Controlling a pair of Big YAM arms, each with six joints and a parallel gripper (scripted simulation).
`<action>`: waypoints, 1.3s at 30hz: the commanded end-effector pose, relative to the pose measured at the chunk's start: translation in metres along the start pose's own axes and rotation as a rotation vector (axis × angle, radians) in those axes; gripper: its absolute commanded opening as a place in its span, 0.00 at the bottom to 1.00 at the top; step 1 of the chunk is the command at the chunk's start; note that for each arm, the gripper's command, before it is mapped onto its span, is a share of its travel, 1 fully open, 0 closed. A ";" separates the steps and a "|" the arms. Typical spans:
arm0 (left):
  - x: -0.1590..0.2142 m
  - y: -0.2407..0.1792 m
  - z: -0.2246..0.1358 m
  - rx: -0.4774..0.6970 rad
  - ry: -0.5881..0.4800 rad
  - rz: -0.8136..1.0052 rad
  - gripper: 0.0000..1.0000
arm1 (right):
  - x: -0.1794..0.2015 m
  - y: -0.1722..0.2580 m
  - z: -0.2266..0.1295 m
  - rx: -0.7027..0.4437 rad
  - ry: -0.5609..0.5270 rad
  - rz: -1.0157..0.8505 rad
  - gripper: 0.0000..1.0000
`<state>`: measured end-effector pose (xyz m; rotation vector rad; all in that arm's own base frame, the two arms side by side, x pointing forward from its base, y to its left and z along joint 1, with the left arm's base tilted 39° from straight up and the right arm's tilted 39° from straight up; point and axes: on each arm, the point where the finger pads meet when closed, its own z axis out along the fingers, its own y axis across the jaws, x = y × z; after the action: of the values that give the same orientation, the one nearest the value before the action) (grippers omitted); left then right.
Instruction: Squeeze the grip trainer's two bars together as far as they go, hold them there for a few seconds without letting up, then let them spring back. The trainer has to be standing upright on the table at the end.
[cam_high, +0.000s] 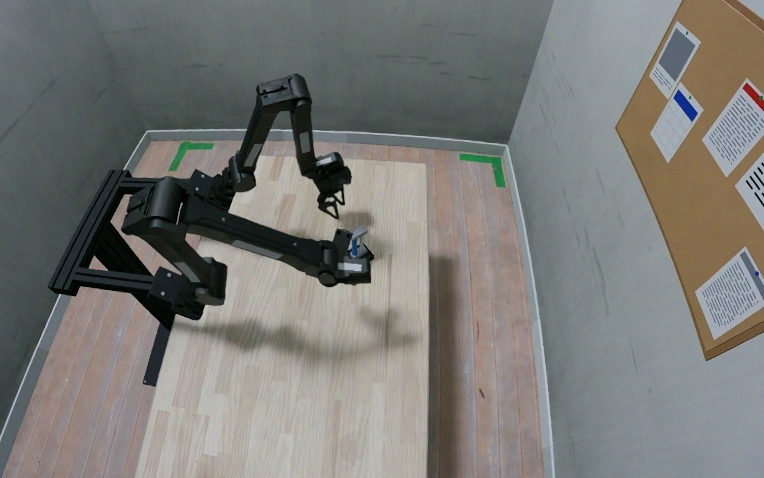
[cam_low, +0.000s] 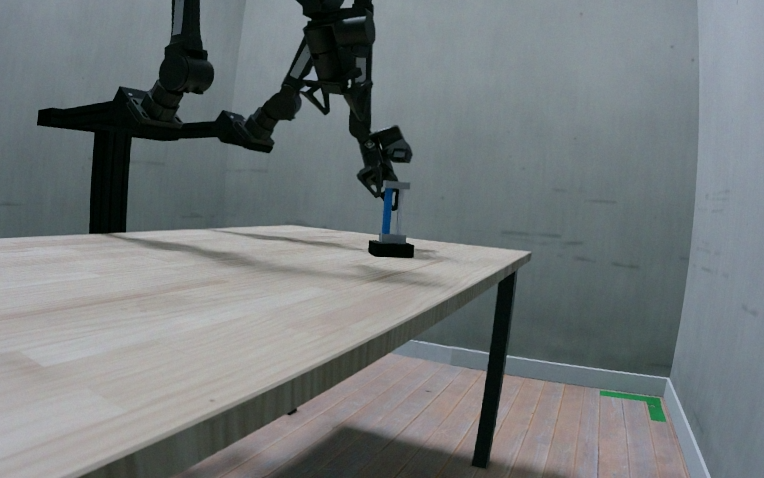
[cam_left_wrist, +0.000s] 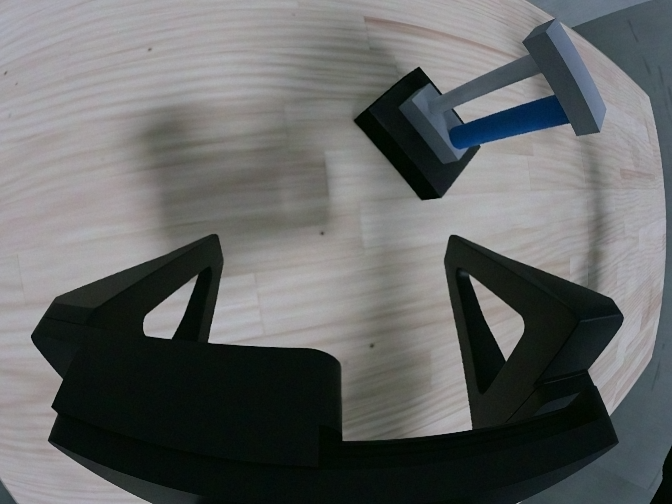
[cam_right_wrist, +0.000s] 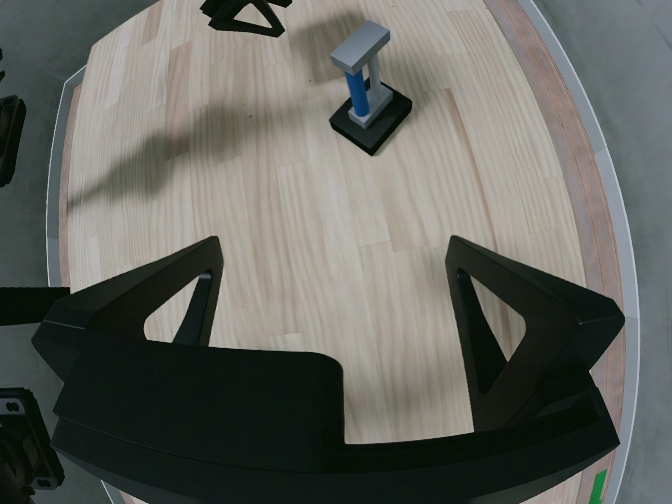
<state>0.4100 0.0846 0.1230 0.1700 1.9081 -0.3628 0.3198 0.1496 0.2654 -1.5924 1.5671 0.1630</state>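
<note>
While the R tool (cam_high: 359, 248) (cam_low: 338, 105) (cam_right_wrist: 333, 238) & L tool (cam_high: 339, 208) (cam_low: 383, 194) (cam_left_wrist: 333, 238) (cam_right_wrist: 286, 18) both gape approx. fully w/ nothing gripped, the trainer (cam_high: 356, 242) (cam_low: 387, 211) (cam_left_wrist: 510, 122) (cam_right_wrist: 357, 92) stands upright nearby on the bench (cam_high: 292, 394) (cam_low: 197, 315) (cam_left_wrist: 244, 135) (cam_right_wrist: 303, 217), partly hidden by the R arm (cam_high: 259, 239) (cam_low: 338, 45) in top view, L tool cut off at R-wrist view's edge.
</note>
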 end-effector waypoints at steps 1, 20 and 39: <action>-0.004 0.001 -0.001 -0.002 -0.008 0.008 1.00 | -0.005 -0.003 -0.003 0.011 -0.008 -0.011 1.00; -0.001 -0.004 0.004 0.016 -0.014 0.057 0.77 | -0.004 -0.008 0.001 0.012 -0.014 -0.052 1.00; -0.031 -0.089 0.055 0.342 -0.316 0.748 0.70 | -0.050 -0.021 0.020 -0.044 -0.364 -0.242 1.00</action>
<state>0.4245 0.0088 0.1375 0.7485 1.5556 -0.3073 0.3265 0.1863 0.2749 -1.6596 1.2164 0.3316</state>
